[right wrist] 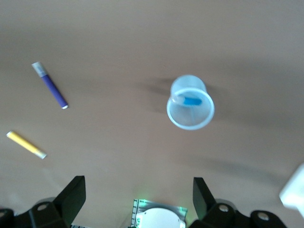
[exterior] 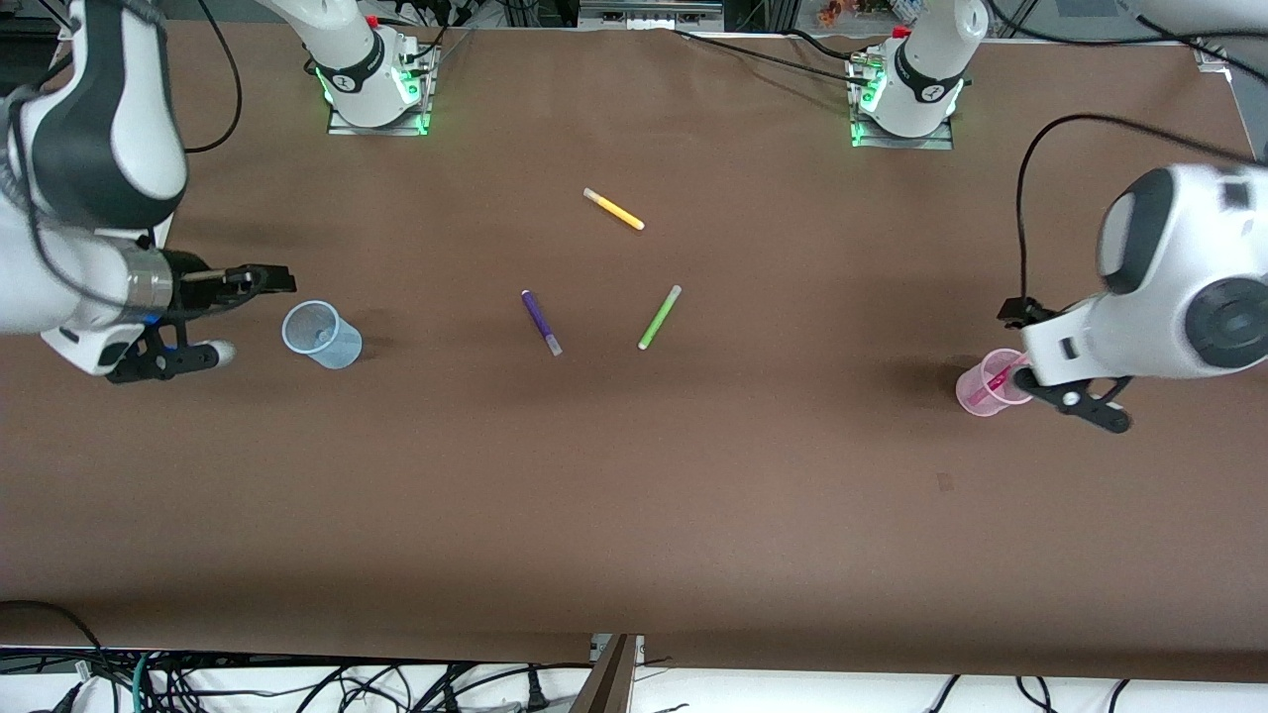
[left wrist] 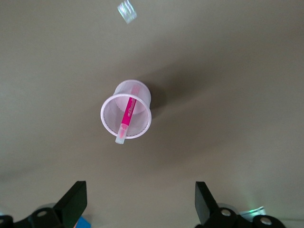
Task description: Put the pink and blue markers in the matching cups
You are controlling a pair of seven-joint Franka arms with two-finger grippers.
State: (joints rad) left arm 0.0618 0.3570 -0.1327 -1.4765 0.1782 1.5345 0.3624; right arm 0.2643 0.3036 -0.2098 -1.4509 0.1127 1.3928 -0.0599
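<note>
both markers in their cups, both grippers empty

right gripper (exterior: 223, 315) sits beside the blue cup (exterior: 321, 335) at the right arm's end, fingers spread; blue marker (right wrist: 192, 100) lies inside the cup, so that drop looks done. purple pen (exterior: 541, 322), yellow pen (exterior: 613, 209) and green pen (exterior: 659, 317) lie mid-table, distractors. left gripper (left wrist: 140, 202) hangs over the pink cup (exterior: 992, 384), fingers spread; pink marker (left wrist: 127, 118) leans on the rim.

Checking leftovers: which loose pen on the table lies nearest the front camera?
The purple pen; its capped end reaches lower than the green pen, and the yellow pen lies farthest.
</note>
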